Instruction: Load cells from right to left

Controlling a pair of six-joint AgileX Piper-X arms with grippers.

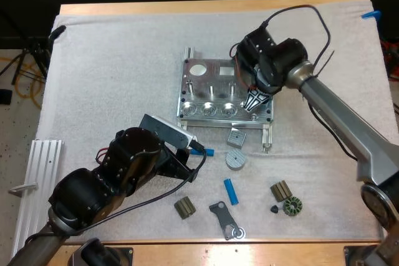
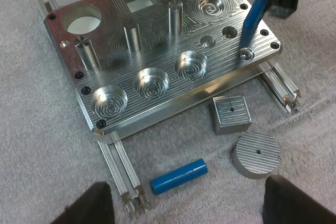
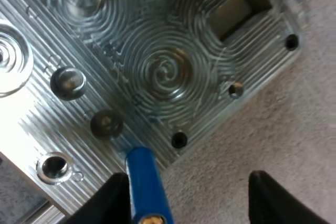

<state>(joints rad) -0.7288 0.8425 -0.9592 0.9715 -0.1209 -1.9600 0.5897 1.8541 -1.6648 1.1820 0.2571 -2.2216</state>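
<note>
High view showed your right gripper (image 1: 255, 99) bent down over the fixture's (image 1: 206, 82) near right corner. Its fingers (image 3: 113, 198) were spread, and a tilted blue cylinder (image 3: 146, 182) touched just one of them, its lower end at a small hole. Your left gripper (image 2: 191, 195) hung spread above a second cylinder (image 2: 178, 176) on the mat. A third cylinder (image 1: 231, 191) lay apart. You had one metal cube (image 2: 231, 114) and one metal disc (image 2: 256, 154).

Right gripper (image 3: 184, 198): the cell (image 3: 143, 177) close beside it is cut off at its near end. The left arm (image 1: 124, 169) covers part of the loose cell (image 1: 209, 152) ahead of the left gripper (image 2: 189, 187).
</note>
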